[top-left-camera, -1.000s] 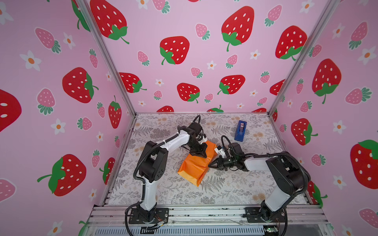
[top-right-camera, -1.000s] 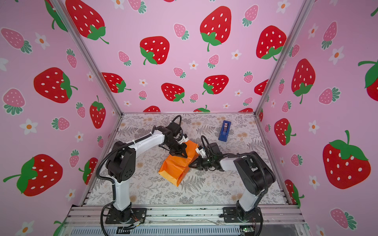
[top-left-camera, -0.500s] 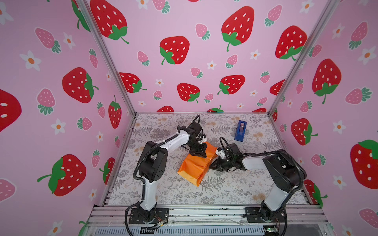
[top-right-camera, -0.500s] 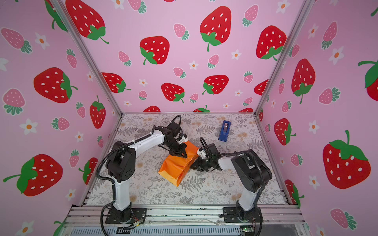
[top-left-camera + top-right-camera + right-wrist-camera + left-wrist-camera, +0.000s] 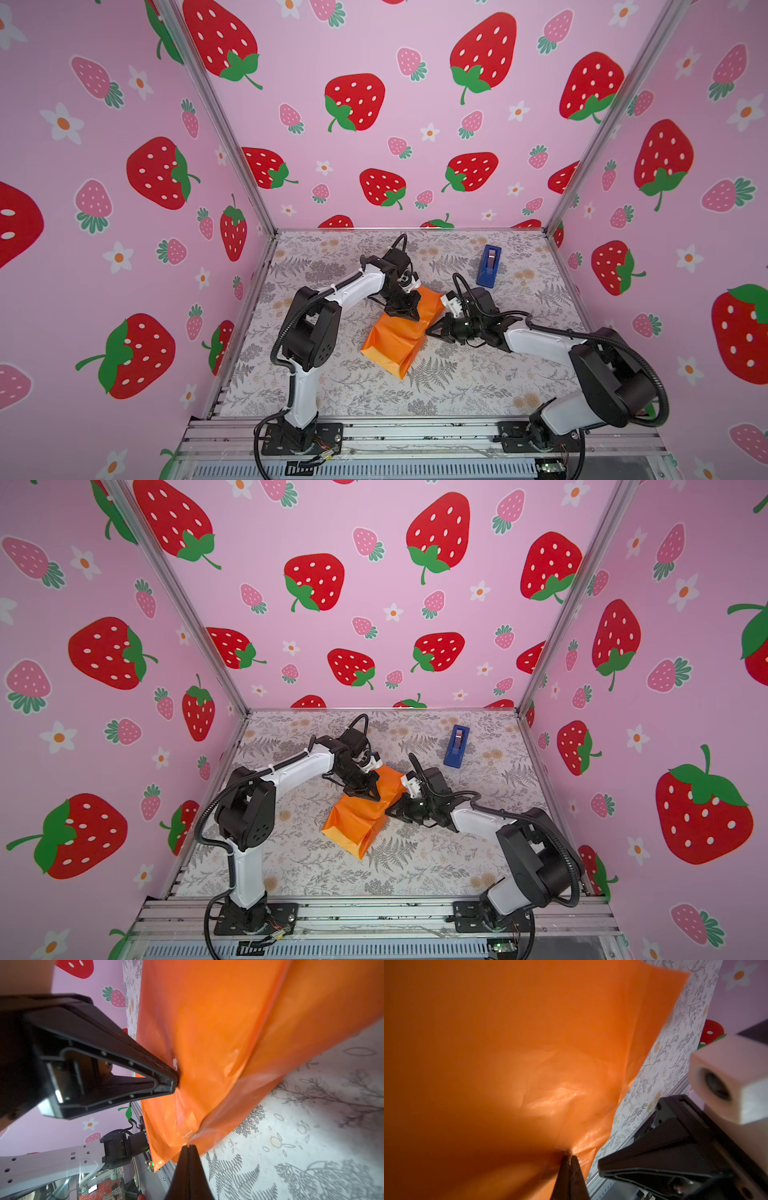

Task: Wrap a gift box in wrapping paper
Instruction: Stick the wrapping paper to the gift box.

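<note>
Orange-face-out wrapping paper (image 5: 392, 340) lies folded into a lumpy bundle mid-way across the table (image 5: 457, 386), with the left gripper (image 5: 414, 316), jaws together, pressing its tips onto the bundle's top, the right gripper (image 5: 429, 331), jaws together, touching its side fold, and 1 blue tape dispenser (image 5: 489, 267) well apart.

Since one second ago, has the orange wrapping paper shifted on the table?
No. The wrapping paper lies where it did: its near corner still meets the same fern print, and it sits no nearer the tape dispenser.
</note>
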`<state>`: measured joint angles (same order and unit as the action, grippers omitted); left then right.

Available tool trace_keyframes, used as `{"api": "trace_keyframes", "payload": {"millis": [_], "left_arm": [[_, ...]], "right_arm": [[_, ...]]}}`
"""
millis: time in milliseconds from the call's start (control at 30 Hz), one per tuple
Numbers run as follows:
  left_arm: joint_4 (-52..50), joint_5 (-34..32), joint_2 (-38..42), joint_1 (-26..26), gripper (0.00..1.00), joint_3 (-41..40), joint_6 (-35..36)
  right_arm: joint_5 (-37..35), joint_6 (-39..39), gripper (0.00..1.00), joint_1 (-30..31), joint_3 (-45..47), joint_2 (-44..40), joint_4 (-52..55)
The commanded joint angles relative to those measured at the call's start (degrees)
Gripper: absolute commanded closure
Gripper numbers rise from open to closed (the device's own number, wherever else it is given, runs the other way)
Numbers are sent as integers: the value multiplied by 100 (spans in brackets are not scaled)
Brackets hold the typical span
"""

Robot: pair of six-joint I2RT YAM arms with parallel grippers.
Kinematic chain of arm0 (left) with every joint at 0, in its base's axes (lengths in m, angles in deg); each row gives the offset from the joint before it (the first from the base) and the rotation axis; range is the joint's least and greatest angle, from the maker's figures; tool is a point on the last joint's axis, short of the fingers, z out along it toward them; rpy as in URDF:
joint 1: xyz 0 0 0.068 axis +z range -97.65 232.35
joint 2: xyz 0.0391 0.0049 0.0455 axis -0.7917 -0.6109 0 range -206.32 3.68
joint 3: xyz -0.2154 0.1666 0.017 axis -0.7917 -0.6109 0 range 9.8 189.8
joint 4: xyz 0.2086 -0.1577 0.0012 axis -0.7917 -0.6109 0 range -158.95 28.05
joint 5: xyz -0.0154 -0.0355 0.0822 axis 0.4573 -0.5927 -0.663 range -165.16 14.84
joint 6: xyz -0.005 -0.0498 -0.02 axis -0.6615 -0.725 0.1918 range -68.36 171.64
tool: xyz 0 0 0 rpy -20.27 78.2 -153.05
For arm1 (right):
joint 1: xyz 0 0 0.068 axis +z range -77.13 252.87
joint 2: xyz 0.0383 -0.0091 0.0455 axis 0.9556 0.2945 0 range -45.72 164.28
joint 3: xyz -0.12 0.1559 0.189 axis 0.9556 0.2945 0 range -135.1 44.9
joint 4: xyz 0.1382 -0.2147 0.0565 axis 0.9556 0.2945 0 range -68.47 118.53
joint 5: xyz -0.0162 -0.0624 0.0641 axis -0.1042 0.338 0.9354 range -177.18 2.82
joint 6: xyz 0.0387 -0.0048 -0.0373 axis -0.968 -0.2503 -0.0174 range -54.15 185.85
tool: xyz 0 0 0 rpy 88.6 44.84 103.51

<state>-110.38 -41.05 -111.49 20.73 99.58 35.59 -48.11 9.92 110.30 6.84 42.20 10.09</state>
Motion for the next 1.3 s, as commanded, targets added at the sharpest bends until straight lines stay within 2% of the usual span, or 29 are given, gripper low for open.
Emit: {"api": "trace_keyframes", "payload": {"millis": [0, 167, 333, 400, 533, 633, 767, 1033, 1267], "left_arm": [[-722, -791, -221, 63, 100, -102, 98], [-721, -787, -225, 60, 100, -103, 88], [-677, -766, -225, 64, 100, -119, 61], [-686, -766, -210, 60, 100, -110, 51], [-703, -781, -164, 60, 100, -123, 70], [-704, -802, -154, 60, 100, -136, 77], [-713, -797, -180, 60, 100, -118, 79], [-760, -792, -233, 59, 100, -15, 77], [-809, -818, -225, 61, 100, -10, 106]], "right_arm": [[-38, -327, 100, 17, 8, 272, -398], [84, -792, 100, 62, 213, 736, -1592], [0, -929, 100, 216, 303, 1142, -1972], [-86, -899, 100, 252, 388, 1128, -1768], [-802, -504, 100, 213, 412, 475, -473], [-848, -526, 100, 178, 499, -93, -314], [-789, -605, 100, 220, 438, -431, -246], [-535, -1038, 100, 420, 316, 179, -1300], [-670, -1046, 100, 631, 254, 530, -1452]]}}
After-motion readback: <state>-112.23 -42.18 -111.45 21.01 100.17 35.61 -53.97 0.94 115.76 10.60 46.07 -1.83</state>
